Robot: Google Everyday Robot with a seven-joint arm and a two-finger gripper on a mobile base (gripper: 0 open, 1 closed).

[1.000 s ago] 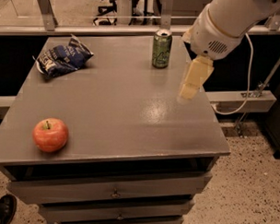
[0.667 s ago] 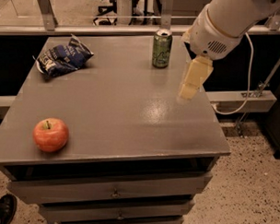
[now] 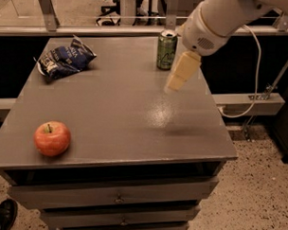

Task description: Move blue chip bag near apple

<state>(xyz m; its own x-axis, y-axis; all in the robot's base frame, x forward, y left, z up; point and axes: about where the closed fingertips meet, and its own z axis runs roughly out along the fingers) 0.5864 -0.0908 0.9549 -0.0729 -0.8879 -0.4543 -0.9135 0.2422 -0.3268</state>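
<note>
The blue chip bag (image 3: 65, 58) lies crinkled at the far left corner of the grey table (image 3: 115, 130). The apple (image 3: 52, 138) stands near the front left edge, well apart from the bag. My gripper (image 3: 173, 84) hangs from the white arm (image 3: 218, 20) above the right part of the table, just right of and in front of the green soda can (image 3: 166, 50). It holds nothing and is far from both the bag and the apple.
The green soda can stands upright at the far edge, close to the gripper. The table has drawers below its front. A white cable (image 3: 252, 78) hangs on the right. A black shoe (image 3: 2, 215) shows at the bottom left on the floor.
My gripper has moved a little to the left over the table, closer to the can. The bag, the apple and the can have not moved.
</note>
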